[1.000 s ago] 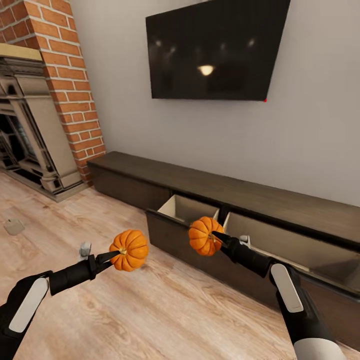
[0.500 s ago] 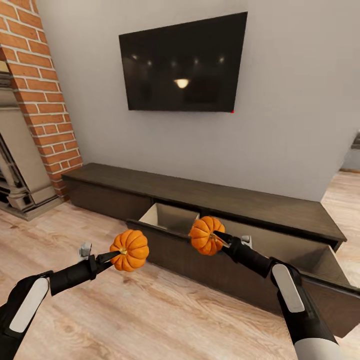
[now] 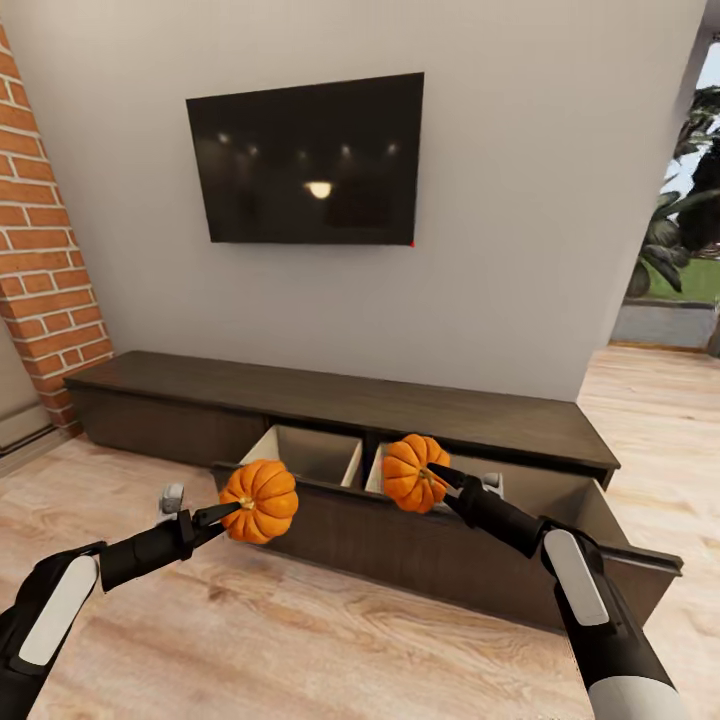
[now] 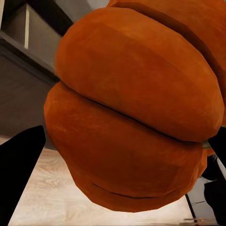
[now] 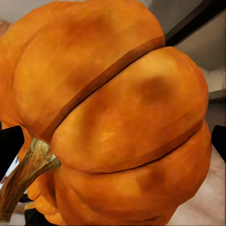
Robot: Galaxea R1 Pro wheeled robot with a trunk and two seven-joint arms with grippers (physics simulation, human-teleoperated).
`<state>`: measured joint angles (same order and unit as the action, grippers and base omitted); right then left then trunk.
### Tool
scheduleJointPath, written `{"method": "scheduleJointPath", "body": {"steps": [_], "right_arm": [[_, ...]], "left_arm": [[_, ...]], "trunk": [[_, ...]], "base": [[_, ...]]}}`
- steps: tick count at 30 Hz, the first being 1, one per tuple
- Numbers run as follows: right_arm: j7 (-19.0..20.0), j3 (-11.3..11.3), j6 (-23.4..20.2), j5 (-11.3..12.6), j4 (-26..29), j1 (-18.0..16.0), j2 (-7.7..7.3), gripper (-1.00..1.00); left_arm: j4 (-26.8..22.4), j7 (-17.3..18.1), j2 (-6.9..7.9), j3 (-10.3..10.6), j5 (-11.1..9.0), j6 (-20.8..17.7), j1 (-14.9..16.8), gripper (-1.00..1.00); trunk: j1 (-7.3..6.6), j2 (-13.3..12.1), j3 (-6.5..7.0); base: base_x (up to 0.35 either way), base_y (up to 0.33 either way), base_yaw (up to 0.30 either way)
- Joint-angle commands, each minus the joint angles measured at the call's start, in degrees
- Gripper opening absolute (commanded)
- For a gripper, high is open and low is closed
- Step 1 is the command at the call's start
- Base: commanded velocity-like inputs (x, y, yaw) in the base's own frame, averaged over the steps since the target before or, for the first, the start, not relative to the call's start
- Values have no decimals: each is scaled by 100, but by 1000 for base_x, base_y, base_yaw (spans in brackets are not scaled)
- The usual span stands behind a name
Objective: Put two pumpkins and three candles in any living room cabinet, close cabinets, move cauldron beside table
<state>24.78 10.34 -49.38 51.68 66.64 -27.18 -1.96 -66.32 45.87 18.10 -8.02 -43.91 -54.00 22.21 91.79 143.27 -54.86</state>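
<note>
Black left gripper [image 3: 228, 513]: closed on the left pumpkin [image 3: 259, 500], the fingertips gripping at its stem end; the pumpkin is held off the floor, in front of the cabinet's open drawer.
Left wrist view: orange ribs of the left pumpkin [image 4: 136, 117] sit close to the lens, a dark finger [image 4: 19, 169] at each side of it.
Black right gripper [image 3: 436, 477]: clamped on the right pumpkin [image 3: 413, 472], held in the air at the front edge of the open drawer.
Right wrist view: the right pumpkin [image 5: 113, 113] with its brownish stem near one dark fingertip.
Cabinet [image 3: 330, 395]: long, low, dark brown, against the grey wall; its drawer front [image 3: 420, 550] is pulled out toward the robot, showing pale compartments [image 3: 310, 455] behind it.
Compartments: whether anything lies inside them cannot be told.
Television [image 3: 305, 160]: dark screen on the wall above the cabinet.
Brick column [image 3: 40, 270]: beside the cabinet's left end.
Floor [image 3: 300, 640]: light wood planks under both arms.
</note>
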Motion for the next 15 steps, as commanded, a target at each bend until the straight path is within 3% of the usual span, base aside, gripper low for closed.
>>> {"method": "scheduleJointPath", "body": {"steps": [1, 15], "right_arm": [[29, 12, -45, 61, -1, -6, 3, -100], [27, 12, -45, 61, -14, -6, 3, -100]], "left_arm": [[-3, 26, 0, -7, -64, -50, 2, -100], [-3, 24, -7, -7, -63, -50, 2, -100]], "trunk": [[-4, 1, 15], [-209, -364, 207]], "base": [[0, 0, -270], [0, 0, -270]]}}
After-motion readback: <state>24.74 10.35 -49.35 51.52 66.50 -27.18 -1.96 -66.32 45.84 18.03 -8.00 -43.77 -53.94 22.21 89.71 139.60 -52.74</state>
